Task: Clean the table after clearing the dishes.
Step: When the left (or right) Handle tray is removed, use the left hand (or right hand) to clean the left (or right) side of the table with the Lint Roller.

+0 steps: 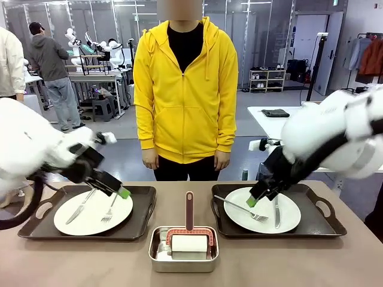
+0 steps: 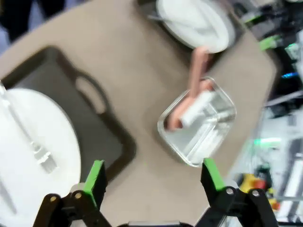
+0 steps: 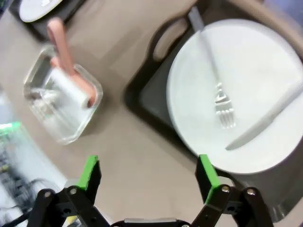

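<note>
On the grey-brown table [image 1: 90, 263] sit two dark trays. The left tray [image 1: 143, 209] holds a white plate [image 1: 90, 218] with knife and fork; the right tray [image 1: 317, 224] holds another plate [image 1: 290, 210] with fork and knife. My left gripper [image 1: 122, 192] hovers open over the left plate's right edge. In the left wrist view the gripper [image 2: 154, 177] stands above the tray's edge, plate [image 2: 33, 142] to its left. My right gripper [image 1: 251, 201] hangs open over the right plate's left rim. In the right wrist view that gripper [image 3: 147, 175] is empty beside the plate [image 3: 255, 75].
A shiny steel tin [image 1: 183, 263] with a pink-handled white roller [image 1: 189, 239] stands at the table's front middle, between the trays; I also see this tin [image 2: 199, 123] from the left wrist. A person in a yellow hoodie [image 1: 185, 89] stands at the far side, hands down.
</note>
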Robot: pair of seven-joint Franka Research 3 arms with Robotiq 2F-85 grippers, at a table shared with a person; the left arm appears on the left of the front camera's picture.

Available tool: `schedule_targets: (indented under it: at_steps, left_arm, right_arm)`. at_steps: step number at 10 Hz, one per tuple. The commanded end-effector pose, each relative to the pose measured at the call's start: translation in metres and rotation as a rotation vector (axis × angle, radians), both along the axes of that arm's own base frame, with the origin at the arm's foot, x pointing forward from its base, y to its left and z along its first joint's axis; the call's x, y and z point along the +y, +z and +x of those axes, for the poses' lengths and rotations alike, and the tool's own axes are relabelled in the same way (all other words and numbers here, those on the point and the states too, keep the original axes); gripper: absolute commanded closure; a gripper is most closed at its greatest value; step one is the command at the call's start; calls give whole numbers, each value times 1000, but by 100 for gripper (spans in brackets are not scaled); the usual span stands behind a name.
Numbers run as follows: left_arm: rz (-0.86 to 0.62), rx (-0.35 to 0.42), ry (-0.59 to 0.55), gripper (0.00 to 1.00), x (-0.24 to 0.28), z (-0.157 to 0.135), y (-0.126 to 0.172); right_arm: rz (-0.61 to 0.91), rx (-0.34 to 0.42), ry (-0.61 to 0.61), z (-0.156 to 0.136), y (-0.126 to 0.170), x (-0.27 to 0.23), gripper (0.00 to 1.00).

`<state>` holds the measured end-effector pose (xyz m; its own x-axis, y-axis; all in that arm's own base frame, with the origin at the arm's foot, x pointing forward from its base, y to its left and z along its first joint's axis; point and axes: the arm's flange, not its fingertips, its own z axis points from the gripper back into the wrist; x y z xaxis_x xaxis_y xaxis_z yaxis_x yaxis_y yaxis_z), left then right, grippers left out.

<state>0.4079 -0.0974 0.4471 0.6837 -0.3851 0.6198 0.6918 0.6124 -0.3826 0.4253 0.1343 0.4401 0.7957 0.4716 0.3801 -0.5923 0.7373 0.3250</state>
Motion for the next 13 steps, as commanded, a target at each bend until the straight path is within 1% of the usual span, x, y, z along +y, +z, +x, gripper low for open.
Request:
schedule_targets:
  at_steps: [1, 2, 3, 4, 5, 7, 8, 9, 10, 11, 12, 13]
  left_arm:
    - [-326, 151, -90, 0, 74, 11, 1]
    - [-417, 159, -70, 0, 99, 5, 1]
    - [-515, 162, -50, 0, 126, -3, 1]
    - [-609, 135, -23, 0, 158, -14, 2]
    - [-632, 101, 45, 0, 195, -28, 2]
    - [-620, 82, 187, 0, 257, -53, 4]
    - [-619, 69, 241, 0, 284, -64, 5]
    - [-606, 72, 313, 0, 311, -77, 6]
    - [-591, 87, 382, 0, 327, -85, 7]
    - [-570, 77, 414, 0, 338, -92, 9]
    - [-547, 78, 439, 0, 345, -95, 11]
    - [-537, 74, 456, 0, 343, -93, 15]
  right_arm:
    - [209, 286, -2, 23, 26, -57, 0]
    - [334, 392, -15, 32, 35, -84, 0]
    - [430, 446, -18, 36, 40, -113, 0]
    - [519, 481, -45, 40, 45, -149, 0]
    - [619, 489, -112, 45, 48, -194, 0]
    - [808, 493, -267, 57, 47, -279, 0]
    - [867, 494, -335, 58, 40, -318, 0]
    - [921, 504, -432, 56, 30, -357, 0]
    - [932, 507, -526, 49, 23, -384, 0]
    - [961, 477, -567, 37, 23, -405, 0]
    - [960, 456, -592, 30, 24, -414, 0]
    - [925, 449, -595, 30, 27, -411, 0]
